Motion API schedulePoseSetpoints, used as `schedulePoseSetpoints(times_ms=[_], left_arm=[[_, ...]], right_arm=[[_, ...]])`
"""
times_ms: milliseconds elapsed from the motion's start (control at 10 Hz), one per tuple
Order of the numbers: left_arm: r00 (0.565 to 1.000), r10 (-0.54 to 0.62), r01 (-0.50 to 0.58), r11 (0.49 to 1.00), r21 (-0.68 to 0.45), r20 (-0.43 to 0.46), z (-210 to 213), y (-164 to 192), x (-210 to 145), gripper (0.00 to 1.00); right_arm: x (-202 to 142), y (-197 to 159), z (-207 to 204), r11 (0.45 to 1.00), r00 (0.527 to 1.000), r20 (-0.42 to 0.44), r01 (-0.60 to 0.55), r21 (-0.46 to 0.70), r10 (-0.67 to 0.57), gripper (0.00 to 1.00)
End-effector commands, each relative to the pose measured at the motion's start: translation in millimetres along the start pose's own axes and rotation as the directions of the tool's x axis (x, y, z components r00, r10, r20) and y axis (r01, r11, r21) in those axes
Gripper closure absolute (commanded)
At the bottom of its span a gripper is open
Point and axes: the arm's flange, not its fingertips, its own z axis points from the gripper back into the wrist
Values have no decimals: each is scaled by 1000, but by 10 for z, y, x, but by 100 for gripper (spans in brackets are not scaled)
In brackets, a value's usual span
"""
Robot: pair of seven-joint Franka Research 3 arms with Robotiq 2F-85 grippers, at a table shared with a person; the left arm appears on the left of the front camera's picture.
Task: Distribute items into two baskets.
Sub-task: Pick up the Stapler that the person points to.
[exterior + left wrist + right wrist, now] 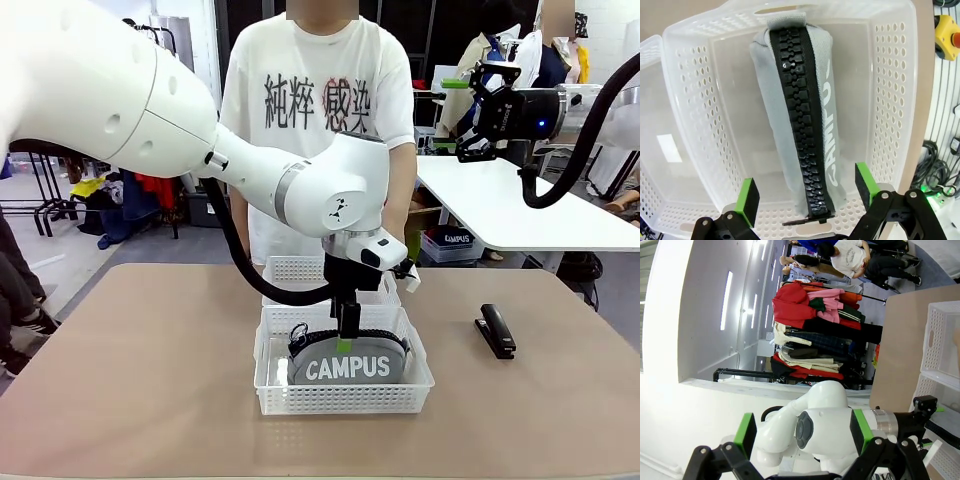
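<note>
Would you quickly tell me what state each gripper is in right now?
Left gripper: open above the grey fabric zip pouch, holding nothing.
Right gripper: open, empty.

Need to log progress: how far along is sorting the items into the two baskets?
Done: the grey pouch lies in the near basket. In hand: nothing; the left gripper hovers open over the pouch, and the right gripper is open, held high. Left: the black stapler lies on the table, outside the far basket.

The pouch (347, 366) lies in the near basket (345, 401), the second basket (293, 270) directly behind it, and the stapler (496, 332) on the table (150, 380) to their right.
</note>
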Motion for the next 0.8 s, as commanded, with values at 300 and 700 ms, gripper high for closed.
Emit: schedulePoseSetpoints(times_ms=[300,700], left_arm=[[992,123,-120,991,-54,38,442,38,-363,0],[967,236,-230,970,-78,92,636,70,-568,0]], right_arm=[[-7,13,-5,1000,1000,1,-1,4,1,0],[-7,13,-5,1000,1000,1,-1,4,1,0]])
